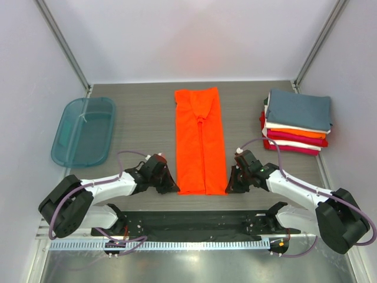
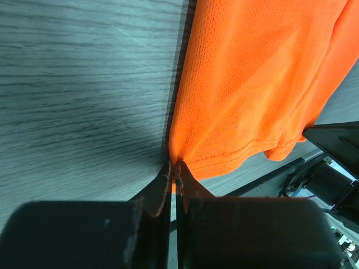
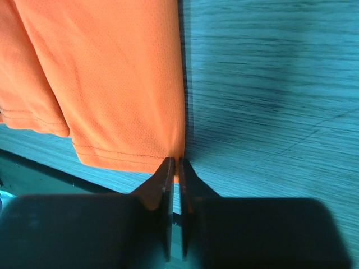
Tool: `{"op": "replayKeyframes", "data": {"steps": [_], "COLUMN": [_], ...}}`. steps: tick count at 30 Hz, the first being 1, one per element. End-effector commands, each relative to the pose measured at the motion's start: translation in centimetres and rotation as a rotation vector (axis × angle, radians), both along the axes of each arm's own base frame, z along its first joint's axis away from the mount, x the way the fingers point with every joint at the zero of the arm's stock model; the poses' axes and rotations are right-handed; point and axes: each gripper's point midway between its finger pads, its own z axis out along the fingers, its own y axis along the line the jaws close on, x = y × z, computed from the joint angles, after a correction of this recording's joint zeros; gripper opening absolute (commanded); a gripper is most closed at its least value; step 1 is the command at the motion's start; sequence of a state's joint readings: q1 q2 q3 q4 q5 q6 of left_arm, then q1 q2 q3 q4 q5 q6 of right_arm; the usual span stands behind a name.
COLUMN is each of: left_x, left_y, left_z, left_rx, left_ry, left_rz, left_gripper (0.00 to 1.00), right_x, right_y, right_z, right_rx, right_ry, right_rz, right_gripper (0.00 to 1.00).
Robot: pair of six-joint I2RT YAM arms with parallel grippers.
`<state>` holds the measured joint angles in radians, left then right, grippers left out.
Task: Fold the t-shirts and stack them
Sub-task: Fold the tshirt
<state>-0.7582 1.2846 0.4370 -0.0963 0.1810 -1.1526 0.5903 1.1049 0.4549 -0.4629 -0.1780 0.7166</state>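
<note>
Pale grey walls (image 1: 188, 35) close in a grey wood-grain table (image 1: 141, 118) in the top view. A bright orange t-shirt (image 1: 200, 141) of soft cloth lies at the middle of it, folded lengthwise into a long narrow strip with its collar end far from the arms and its hem near them. Well to the right of the orange t-shirt, level with its far half, sits a stack of folded t-shirts (image 1: 297, 121): slate blue-grey on top, then white, orange and crimson layers beneath. Well to the left of the orange t-shirt lies a translucent teal plastic tub (image 1: 82, 131) with rounded corners. The left gripper (image 1: 171, 187) is down at the hem's left corner and the right gripper (image 1: 231, 187) at the hem's right corner.

The left wrist view shows the left gripper (image 2: 174, 165) with its dark fingers (image 2: 160, 185) pressed together, no gap to speak of, pinching the stitched hem corner of the orange t-shirt (image 2: 252, 84). Bare table (image 2: 84, 84) spreads out beside the shirt's long edge.

The right wrist view shows the right gripper (image 3: 175, 162) with its fingers (image 3: 160, 188) drawn to a thin slit, nipping the opposite hem corner of the orange t-shirt (image 3: 112, 84). The cloth lies flat on the table (image 3: 269, 84), its straight folded edge running away from the fingertips.
</note>
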Motion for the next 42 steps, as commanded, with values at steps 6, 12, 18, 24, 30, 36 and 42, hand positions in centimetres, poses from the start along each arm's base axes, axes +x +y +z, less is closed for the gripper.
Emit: {"op": "replayKeyframes", "data": {"steps": [6, 12, 18, 24, 30, 36, 42], "left_x": [-0.1, -0.1, 2.1, 5.8, 10.8, 15.9, 20.0], "left_y": [0.1, 0.2, 0.3, 0.5, 0.7, 1.4, 1.2], "left_z": [1.5, 2.8, 5.4, 7.8, 10.3, 11.5, 12.0], "left_rx": [-0.031, -0.049, -0.029, -0.047, -0.094, -0.126, -0.125], "left_ry": [-0.045, -0.063, -0.135, -0.16, -0.196, -0.213, -0.219], "left_rz": [-0.006, -0.001, 0.018, 0.057, 0.134, 0.248, 0.294], "left_gripper": [0.0, 0.0, 0.0, 0.0, 0.0, 0.0, 0.0], "right_x": [0.0, 0.9, 3.6, 7.8, 12.8, 17.8, 21.6], "right_y": [1.1, 1.6, 1.7, 2.4, 1.8, 0.3, 0.0], "right_z": [0.8, 3.1, 6.2, 8.7, 10.0, 11.0, 10.8], "right_rx": [0.063, 0.102, 0.066, 0.005, -0.071, -0.083, -0.052], "right_ry": [-0.004, -0.057, -0.158, -0.252, -0.304, -0.318, -0.289], "right_rz": [0.004, -0.012, -0.028, -0.039, -0.099, -0.165, -0.159], "right_gripper": [0.01, 0.01, 0.01, 0.01, 0.01, 0.01, 0.01]}}
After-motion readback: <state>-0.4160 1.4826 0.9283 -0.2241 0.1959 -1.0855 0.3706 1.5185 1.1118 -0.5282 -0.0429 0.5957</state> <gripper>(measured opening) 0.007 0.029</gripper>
